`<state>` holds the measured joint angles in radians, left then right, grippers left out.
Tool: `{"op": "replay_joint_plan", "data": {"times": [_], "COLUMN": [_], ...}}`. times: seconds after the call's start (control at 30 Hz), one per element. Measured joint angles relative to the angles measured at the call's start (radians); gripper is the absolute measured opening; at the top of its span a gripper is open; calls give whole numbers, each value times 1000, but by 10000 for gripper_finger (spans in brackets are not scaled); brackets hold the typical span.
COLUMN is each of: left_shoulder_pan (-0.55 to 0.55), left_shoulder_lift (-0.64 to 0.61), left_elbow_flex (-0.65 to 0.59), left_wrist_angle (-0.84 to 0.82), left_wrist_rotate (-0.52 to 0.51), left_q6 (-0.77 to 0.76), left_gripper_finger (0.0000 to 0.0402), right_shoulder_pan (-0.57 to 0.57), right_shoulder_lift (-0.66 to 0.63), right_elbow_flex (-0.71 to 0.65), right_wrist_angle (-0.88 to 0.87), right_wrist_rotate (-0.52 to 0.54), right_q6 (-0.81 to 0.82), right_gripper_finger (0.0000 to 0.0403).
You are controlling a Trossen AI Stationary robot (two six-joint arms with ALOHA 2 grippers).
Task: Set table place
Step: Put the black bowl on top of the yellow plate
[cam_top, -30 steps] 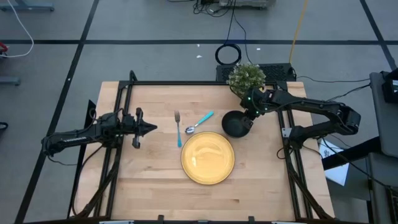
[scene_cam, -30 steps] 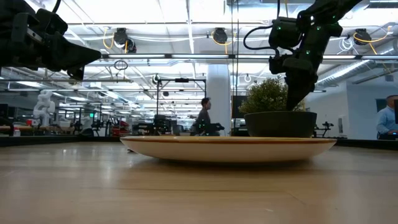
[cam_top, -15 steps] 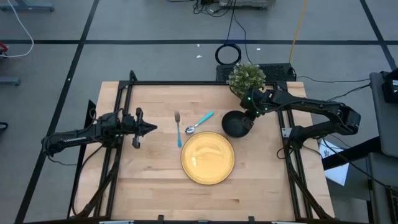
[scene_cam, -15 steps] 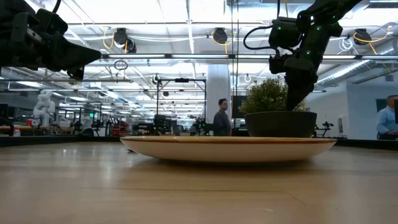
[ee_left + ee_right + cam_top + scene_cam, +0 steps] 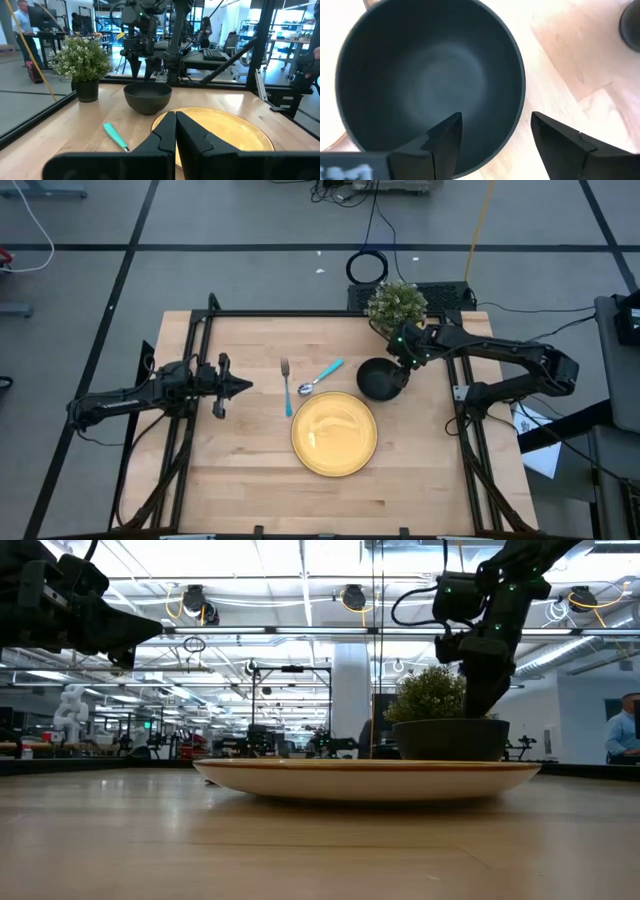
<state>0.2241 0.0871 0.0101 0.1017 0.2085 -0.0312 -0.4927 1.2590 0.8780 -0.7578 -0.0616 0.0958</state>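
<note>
Two open fingers of right end effector [image 5: 492,137] astride black bowl [image 5: 381,378] rim beside plant [image 5: 396,304].

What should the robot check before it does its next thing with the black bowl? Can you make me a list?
1. Right pincer is open, one finger inside the black bowl and one outside its rim: ok.
2. Bowl is empty: ok.
3. Bowl stands upright on the table, beside the yellow plate: ok.
4. Whether the bowl touches the plate: cannot tell.
5. Potted plant stands close behind the bowl, so lifting room is tight: not ok.
6. Left pincer is shut and waits at the table's left side, away from the fork and spoon: ok.
</note>
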Motion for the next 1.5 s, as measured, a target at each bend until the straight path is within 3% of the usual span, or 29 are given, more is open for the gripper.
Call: {"op": "replay_joint_plan", "data": {"times": [0.6, 1.03, 1.2, 1.5], "left_shoulder_pan": [0, 0, 0, 0], "left_shoulder_lift": [0, 0, 0, 0], "left_elbow_flex": [0, 0, 0, 0], "left_wrist_angle": [6, 5, 5, 6], "left_wrist_rotate": [-1, -1, -1, -1], "left_q6": [2, 1, 0, 0], "left_gripper_finger": [17, 17, 17, 17], "right_shoulder_pan": [-38, -44, -44, -43], "right_shoulder_lift": [171, 195, 195, 195], "right_elbow_flex": [0, 0, 0, 0], "right_wrist_angle": [36, 58, 59, 58], "right_wrist_rotate": [3, 0, -30, -50], "right_q6": [-30, -52, -64, -82], "right_gripper_finger": [224, 222, 190, 93]}}
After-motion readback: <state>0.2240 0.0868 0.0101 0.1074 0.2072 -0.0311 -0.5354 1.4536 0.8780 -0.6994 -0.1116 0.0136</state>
